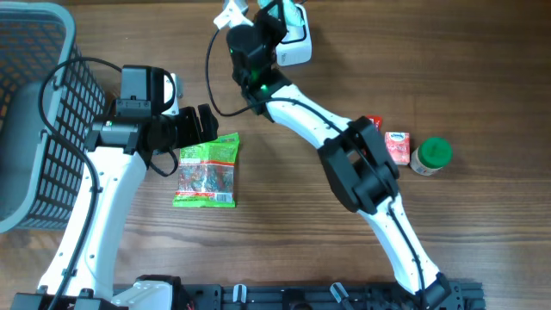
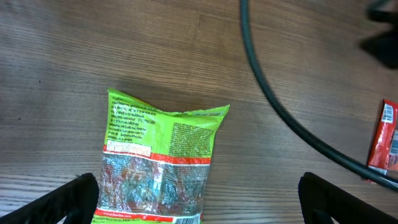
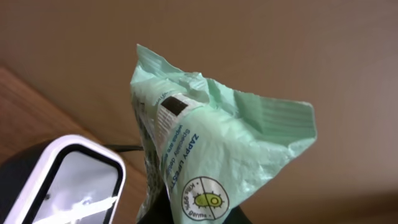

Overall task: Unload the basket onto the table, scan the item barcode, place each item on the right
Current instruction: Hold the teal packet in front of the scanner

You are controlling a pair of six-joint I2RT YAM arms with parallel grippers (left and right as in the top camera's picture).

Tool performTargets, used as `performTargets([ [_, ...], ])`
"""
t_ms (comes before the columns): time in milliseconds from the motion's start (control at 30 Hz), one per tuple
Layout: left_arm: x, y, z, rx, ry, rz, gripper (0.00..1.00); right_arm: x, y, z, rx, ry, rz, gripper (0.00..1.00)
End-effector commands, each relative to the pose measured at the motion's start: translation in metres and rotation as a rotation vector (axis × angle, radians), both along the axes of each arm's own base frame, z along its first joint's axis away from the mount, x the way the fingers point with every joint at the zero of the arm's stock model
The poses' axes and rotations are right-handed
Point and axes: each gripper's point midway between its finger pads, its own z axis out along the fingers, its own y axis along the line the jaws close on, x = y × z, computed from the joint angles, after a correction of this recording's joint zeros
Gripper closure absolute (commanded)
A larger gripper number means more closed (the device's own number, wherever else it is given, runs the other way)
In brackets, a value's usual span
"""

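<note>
Right gripper (image 1: 242, 22) pinches a pale green packet (image 3: 211, 149) at the table's far edge, just beside the scanner (image 3: 68, 180). Left gripper (image 1: 207, 123), fingers spread, hovers over a green snack bag (image 1: 207, 172), centre-left.

Seemed a mock shop checkout: basket (image 1: 26, 103) sat behind left gripper (image 1: 207, 123), barcode scanner (image 1: 295, 39) beside right gripper (image 1: 244, 19), packaged goods (image 1: 207, 172) on bench (image 1: 284, 232).

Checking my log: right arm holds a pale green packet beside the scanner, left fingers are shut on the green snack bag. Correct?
No: the left fingers are open over the green snack bag lying on the table, per the left wrist view. The pale green packet by the scanner is right.
</note>
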Motion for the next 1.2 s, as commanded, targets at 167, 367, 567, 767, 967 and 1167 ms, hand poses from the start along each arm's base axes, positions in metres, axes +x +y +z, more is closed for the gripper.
performTargets([
  [167,0.001,-0.003,0.001,-0.012,-0.002,-0.005,0.0,0.025,-0.029,-0.033,0.088,-0.035,-0.023,0.96],
  [367,0.001,-0.003,0.001,-0.012,-0.002,-0.005,0.0,0.026,-0.031,-0.038,0.308,-0.096,-0.032,0.96],
  [567,0.001,-0.003,0.001,-0.012,-0.002,-0.005,0.0,0.026,-0.019,-0.06,0.298,-0.004,0.019,0.96],
  [767,0.001,-0.003,0.001,-0.012,-0.002,-0.005,0.0,0.025,-0.019,-0.066,0.312,0.015,0.012,0.96],
  [967,0.001,-0.003,0.001,-0.012,-0.002,-0.005,0.0,0.023,-0.027,-0.025,0.35,-0.082,-0.023,0.96],
  [1167,0.001,-0.003,0.001,-0.012,-0.002,-0.005,0.0,0.015,-0.033,0.019,0.347,-0.07,-0.025,0.96],
])
